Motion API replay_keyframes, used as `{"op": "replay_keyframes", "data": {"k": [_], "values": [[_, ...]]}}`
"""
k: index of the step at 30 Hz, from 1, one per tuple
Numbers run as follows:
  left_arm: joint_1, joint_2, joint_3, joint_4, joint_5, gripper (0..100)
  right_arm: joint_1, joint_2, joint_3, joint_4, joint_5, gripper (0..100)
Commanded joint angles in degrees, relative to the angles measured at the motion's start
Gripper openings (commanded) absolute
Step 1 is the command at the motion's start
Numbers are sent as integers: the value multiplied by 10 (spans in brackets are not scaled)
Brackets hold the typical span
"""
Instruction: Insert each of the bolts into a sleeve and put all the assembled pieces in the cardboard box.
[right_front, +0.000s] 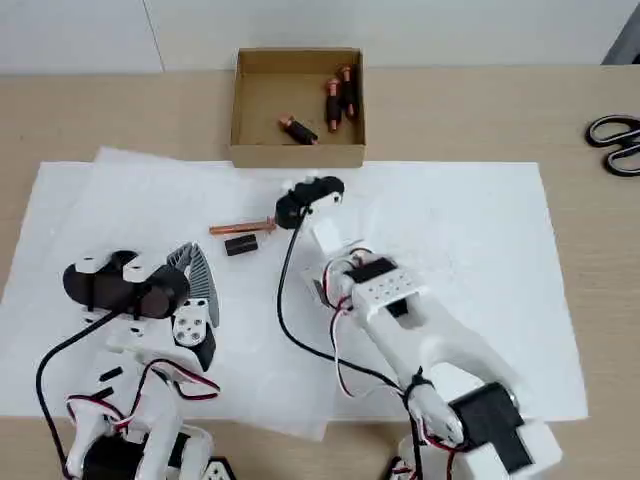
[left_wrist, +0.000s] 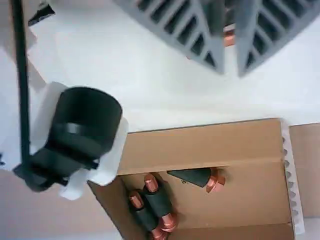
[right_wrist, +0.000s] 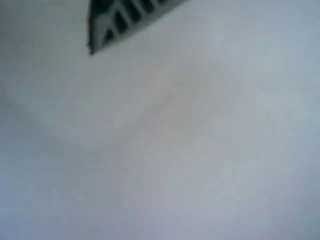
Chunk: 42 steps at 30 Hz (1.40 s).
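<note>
A copper bolt (right_front: 240, 228) lies on the white paper, with a short black sleeve (right_front: 241, 245) just below it. The cardboard box (right_front: 250, 100) at the back holds three assembled pieces (right_front: 335, 100), also seen in the left wrist view (left_wrist: 150, 207). My left gripper (right_front: 188, 258) is low at the left, pointing toward the bolt and sleeve. Its grey fingers (left_wrist: 200, 35) are nearly together and hold nothing, and a bit of the bolt (left_wrist: 229, 38) shows through the slit. My right gripper (right_front: 288, 212) is over bare paper, with only its black motor near the bolt's right end.
White paper (right_front: 450, 230) covers most of the wooden table. Scissors (right_front: 615, 140) lie at the far right edge. The right arm's cables (right_front: 290, 320) loop over the paper between the two arms.
</note>
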Motion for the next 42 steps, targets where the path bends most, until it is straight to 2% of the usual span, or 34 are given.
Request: {"op": "replay_keyframes", "data": {"k": [1, 10, 13, 18, 20, 23, 27, 37, 42], "values": [[-1, -3, -23, -2, -1, 6, 0, 29, -54, 57, -5, 193], [-1, -4, -22, -2, 2, 6, 2, 118, -135, 225, -5, 190], [-1, -4, -22, -2, 2, 6, 2, 135, -149, 240, -5, 173], [-1, -4, -23, -2, 2, 6, 3, 140, -169, 237, -4, 0], [-1, -4, -23, -2, 2, 6, 4, 140, -170, 239, -4, 27], [-1, -4, -23, -2, 2, 6, 12, 141, -170, 238, -4, 2], [-1, -4, -23, -2, 2, 6, 58, 141, -170, 241, -4, 4], [0, -4, -23, -3, 2, 6, 236, 137, -171, 241, -1, 4], [2, -4, -23, -3, 2, 6, 270, 136, -171, 241, 0, 4]]}}
